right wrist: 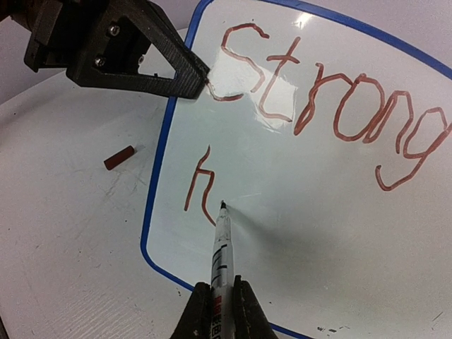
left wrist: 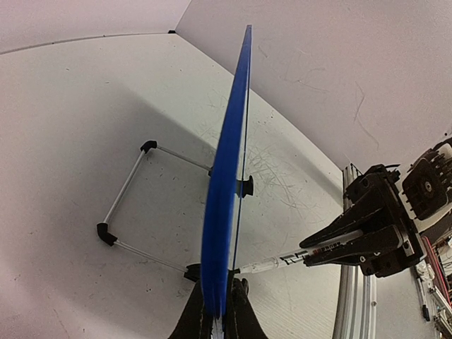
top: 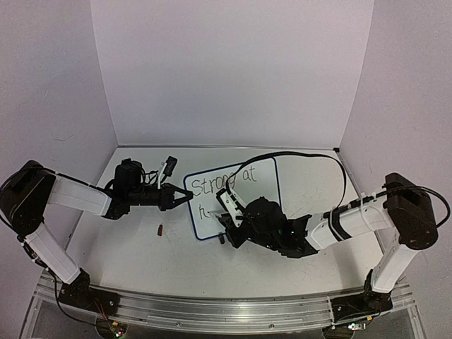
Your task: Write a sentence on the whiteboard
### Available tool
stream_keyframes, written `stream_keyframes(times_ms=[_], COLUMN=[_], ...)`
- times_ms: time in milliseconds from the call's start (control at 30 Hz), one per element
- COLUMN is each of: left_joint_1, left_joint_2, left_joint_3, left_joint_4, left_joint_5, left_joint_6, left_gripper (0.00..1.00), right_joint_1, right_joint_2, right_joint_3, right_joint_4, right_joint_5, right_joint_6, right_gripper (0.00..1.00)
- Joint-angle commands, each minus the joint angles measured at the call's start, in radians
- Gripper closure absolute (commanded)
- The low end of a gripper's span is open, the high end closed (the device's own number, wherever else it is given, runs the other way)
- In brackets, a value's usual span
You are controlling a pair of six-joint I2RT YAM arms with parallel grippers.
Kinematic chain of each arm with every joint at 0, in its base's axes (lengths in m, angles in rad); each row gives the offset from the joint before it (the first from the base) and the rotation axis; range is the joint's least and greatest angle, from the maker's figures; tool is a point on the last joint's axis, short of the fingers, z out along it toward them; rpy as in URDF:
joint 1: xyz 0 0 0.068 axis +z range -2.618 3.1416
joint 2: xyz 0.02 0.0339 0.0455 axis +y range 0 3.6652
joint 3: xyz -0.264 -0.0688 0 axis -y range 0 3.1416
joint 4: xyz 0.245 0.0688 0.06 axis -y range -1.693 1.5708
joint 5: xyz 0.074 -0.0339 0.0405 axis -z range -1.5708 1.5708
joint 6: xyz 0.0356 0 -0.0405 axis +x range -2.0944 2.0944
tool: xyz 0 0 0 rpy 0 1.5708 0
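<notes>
One red-brown cap (right wrist: 119, 157) beside whiteboard (right wrist: 318, 212), left fingers (right wrist: 166, 67) clamping rim, wire stand (left wrist: 123, 189) behind

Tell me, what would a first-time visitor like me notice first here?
The whiteboard in the middle of the table, bearing an unfinished sentence in red-brown letters: "Strong at" above, a lone "h" below. The right gripper holds a marker with its tip at the board beside that "h", while the left gripper pinches the board's left edge. A small red-brown piece, perhaps a cap, lies on the table left of the board.
</notes>
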Motion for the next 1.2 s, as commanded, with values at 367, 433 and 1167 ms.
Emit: stream_keyframes(times_ms=[367,433,1167], left_joint_1=[0.005,0.005,0.005], left_joint_2=[-0.019,-0.017,-0.005], left_joint_3=[0.012,0.013,0.029], left_joint_4=[-0.091,-0.091,-0.097], left_joint_5=[-0.08,-0.079,-0.074], left_joint_6=[0.045,0.046,0.051], left_gripper=[1.0,1.0,1.0], right_joint_1=[-0.008,-0.007,-0.008], right_joint_2=[-0.034,-0.036,0.021], right_joint_3=[0.0,-0.001,0.053], right_joint_4=[0.02,0.028,0.031], right_joint_5=[0.121,0.122,0.031], right_joint_6=[0.038,0.032,-0.009], right_gripper=[1.0,1.0,1.0])
